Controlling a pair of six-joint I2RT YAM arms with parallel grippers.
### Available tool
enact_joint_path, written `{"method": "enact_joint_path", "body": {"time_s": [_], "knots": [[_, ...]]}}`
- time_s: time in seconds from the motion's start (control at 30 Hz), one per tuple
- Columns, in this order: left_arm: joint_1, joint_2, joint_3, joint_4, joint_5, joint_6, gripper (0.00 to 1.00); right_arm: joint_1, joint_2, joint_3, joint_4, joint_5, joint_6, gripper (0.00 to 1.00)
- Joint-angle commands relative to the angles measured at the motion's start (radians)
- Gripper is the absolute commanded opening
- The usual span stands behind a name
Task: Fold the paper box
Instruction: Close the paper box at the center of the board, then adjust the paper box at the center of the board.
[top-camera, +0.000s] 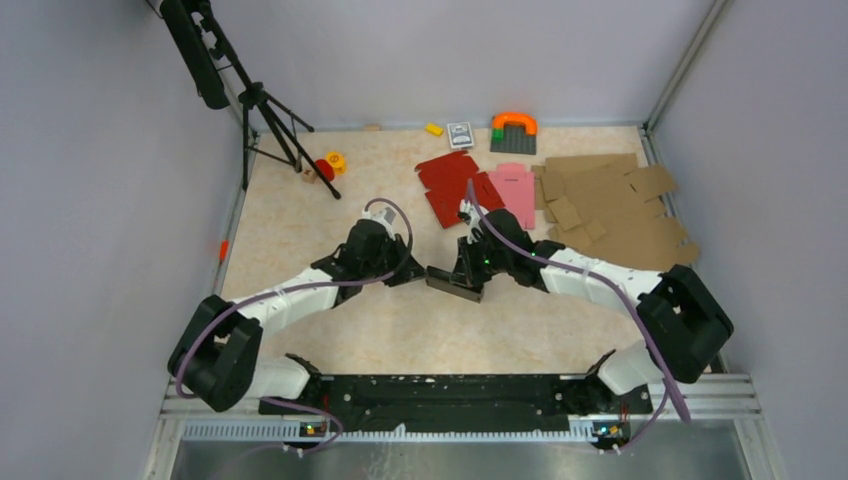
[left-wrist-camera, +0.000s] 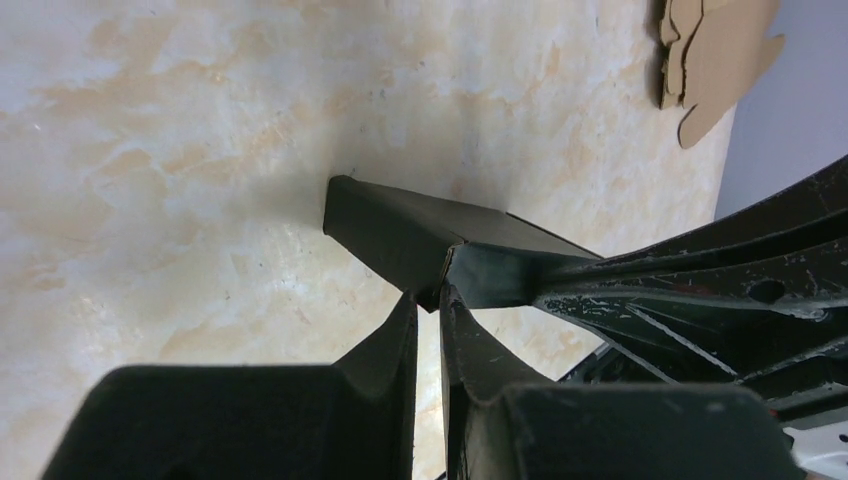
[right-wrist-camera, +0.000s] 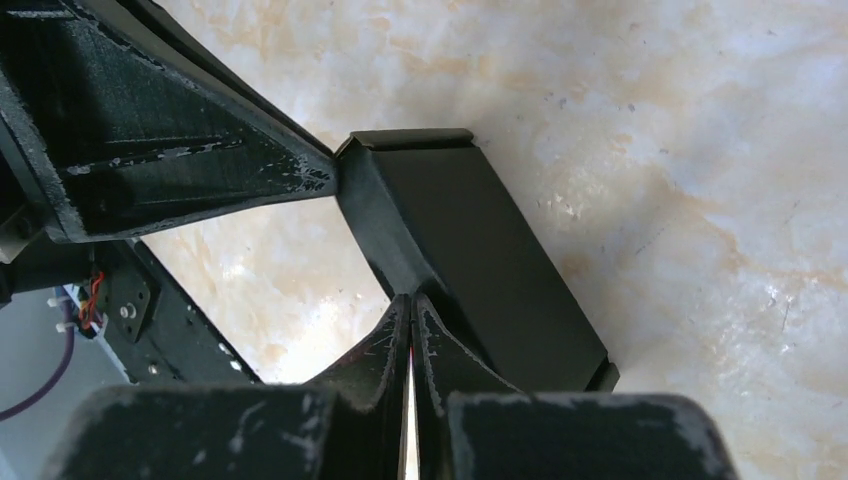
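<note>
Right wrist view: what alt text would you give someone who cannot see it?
A partly folded black paper box lies over a marbled beige table, one wall pinched by the right tool. The left tool grips its far corner from upper left.

Paired arms at work. The left arm (top-camera: 300, 290) and right arm (top-camera: 600, 275) rise from their bases at the near edge, elbows splayed outward, forearms angling inward so the wrists meet low over mid-table. The left gripper (left-wrist-camera: 428, 300) has its fingers almost together, with a thin slit between them, nipping a corner of the paper box (left-wrist-camera: 400, 230). The right gripper (right-wrist-camera: 411, 300) has its fingers pressed flat together on the opposite edge.
</note>
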Motion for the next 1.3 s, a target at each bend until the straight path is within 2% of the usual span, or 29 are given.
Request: {"method": "enact_joint_path", "body": {"time_s": [0.0, 0.17, 0.3, 0.53, 0.67, 0.73, 0.83, 0.87, 0.93, 1.0, 1.17, 1.27], "knots": [[-0.014, 0.056, -0.010, -0.112, -0.011, 0.036, 0.12, 0.005, 0.101, 0.015, -0.043, 0.019, -0.019, 0.00], [-0.016, 0.055, -0.005, -0.118, -0.012, 0.037, 0.12, 0.005, 0.001, 0.107, -0.057, 0.005, -0.004, 0.00], [-0.016, 0.060, 0.004, -0.121, -0.011, 0.039, 0.12, 0.005, 0.018, 0.157, -0.053, -0.036, -0.004, 0.00], [-0.016, 0.065, 0.008, -0.122, -0.011, 0.038, 0.12, -0.001, 0.150, 0.076, 0.043, -0.090, 0.023, 0.00], [-0.016, 0.048, 0.008, -0.133, -0.014, 0.046, 0.12, -0.007, 0.081, 0.025, 0.052, -0.040, 0.009, 0.00], [-0.016, 0.030, -0.012, -0.116, -0.001, 0.044, 0.15, -0.018, 0.014, 0.017, 0.009, 0.009, -0.019, 0.17], [-0.038, 0.008, -0.057, -0.046, 0.035, -0.003, 0.14, -0.060, -0.033, 0.029, -0.081, 0.073, -0.059, 0.18], [-0.064, 0.005, -0.063, -0.041, 0.021, -0.022, 0.13, -0.081, -0.038, 0.036, -0.113, 0.099, -0.071, 0.17], [-0.138, 0.015, -0.061, -0.027, -0.026, -0.072, 0.01, -0.121, -0.040, 0.038, -0.146, 0.154, -0.089, 0.08], [-0.209, 0.054, -0.060, 0.024, -0.051, -0.119, 0.00, -0.157, -0.031, 0.035, -0.140, 0.207, -0.095, 0.00], [-0.226, 0.156, -0.066, 0.083, -0.103, -0.182, 0.00, -0.169, 0.087, 0.097, -0.151, 0.366, -0.126, 0.00], [-0.226, 0.190, -0.054, 0.084, -0.156, -0.194, 0.00, -0.169, 0.182, 0.142, -0.163, 0.379, -0.164, 0.00]]}}
